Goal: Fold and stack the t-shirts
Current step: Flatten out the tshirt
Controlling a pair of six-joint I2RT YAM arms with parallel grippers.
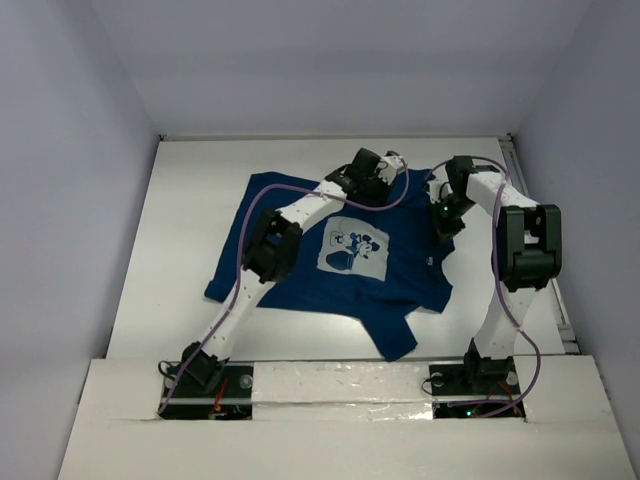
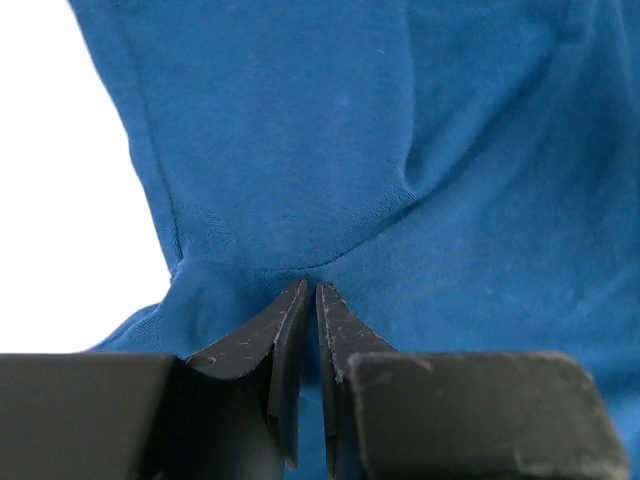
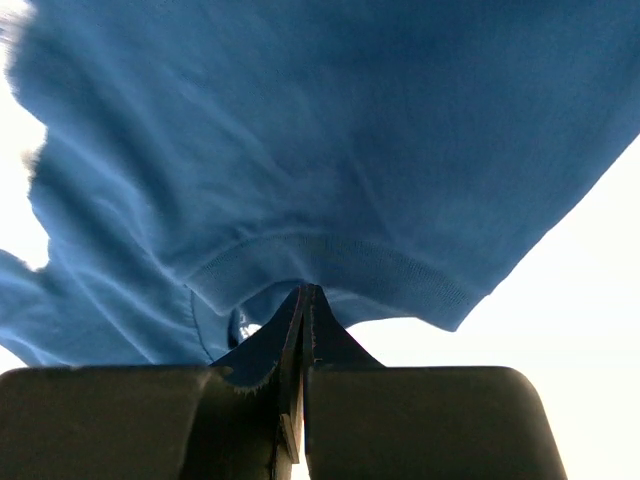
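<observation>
The dark blue t-shirt [image 1: 400, 275] lies spread on the white table [image 1: 180, 230] with its pale cartoon print [image 1: 355, 250] facing up. My left gripper [image 1: 385, 172] reaches over the shirt to its far edge. In the left wrist view its jaws [image 2: 310, 287] are pinched on a raised fold of the blue cloth [image 2: 350, 130]. My right gripper [image 1: 440, 222] is at the shirt's right side. In the right wrist view it [image 3: 307, 290] is shut, with a ribbed hem [image 3: 330, 262] of the t-shirt [image 3: 300, 130] gathered at its tips and lifted off the table.
Pale walls close in the table at the left, back and right. A rail [image 1: 513, 180] runs along the table's right edge. Both arm bases [image 1: 205, 375] [image 1: 475, 380] sit at the near edge. Bare tabletop lies left of the shirt.
</observation>
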